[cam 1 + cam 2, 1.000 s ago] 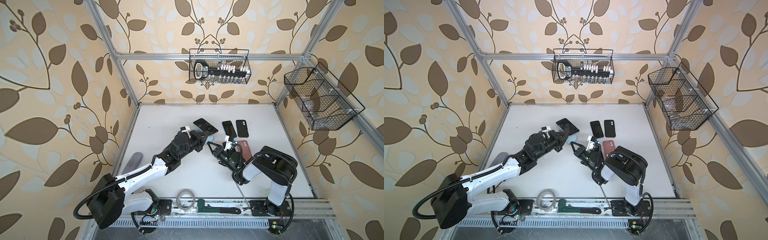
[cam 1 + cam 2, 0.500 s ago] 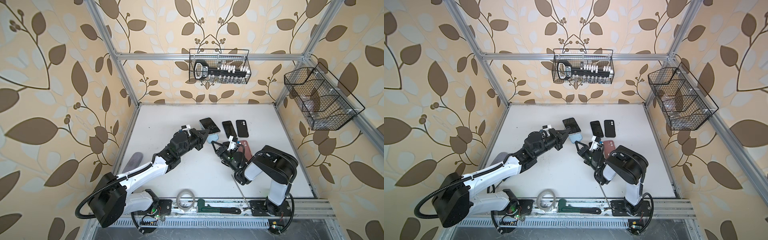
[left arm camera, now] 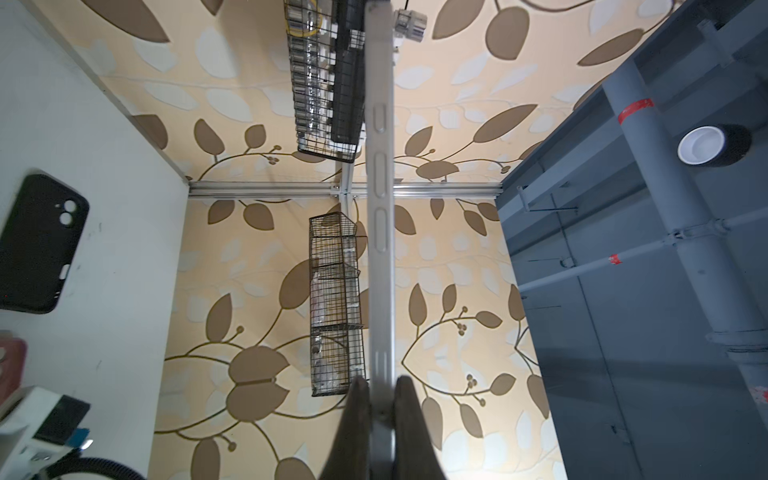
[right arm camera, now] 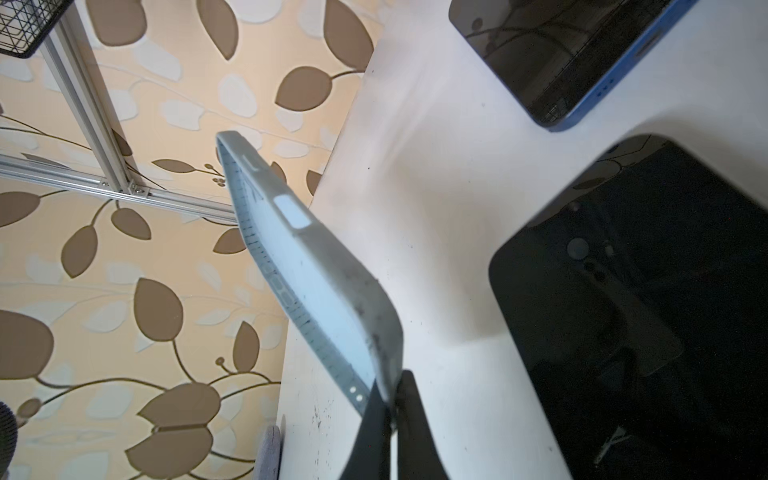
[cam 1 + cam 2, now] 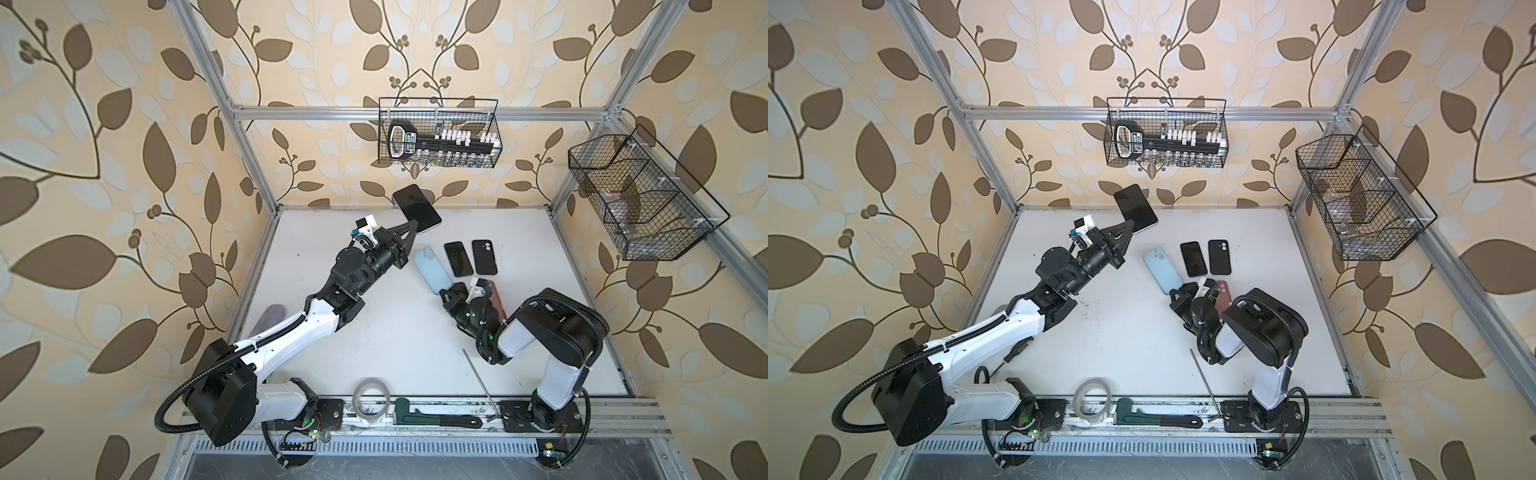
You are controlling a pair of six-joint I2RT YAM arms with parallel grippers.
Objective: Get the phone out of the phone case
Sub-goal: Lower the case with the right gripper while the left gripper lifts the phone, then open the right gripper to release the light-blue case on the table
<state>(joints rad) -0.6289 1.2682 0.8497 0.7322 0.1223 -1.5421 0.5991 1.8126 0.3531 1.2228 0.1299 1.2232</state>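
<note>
Pale blue phone case (image 5: 432, 270), black-faced phone (image 5: 417, 208); white table (image 5: 395, 332), brown-leaf beige wallpaper (image 5: 124, 166)

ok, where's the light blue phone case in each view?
Top view: light blue phone case mid-table, just left of the dark phone.
Top view: same spot, left of that phone.
Left wrist: not in it.
Right wrist: centre of picture, seen edge-on, pinched at one end by the jaws.
Landmark: black phone case, though I can't confirm it in the right wrist view.

Left arm (image 5: 291, 332) and right arm (image 5: 559, 376): white shells, black joints, ribbed black hose (image 5: 166, 403) looping off the left base.
</note>
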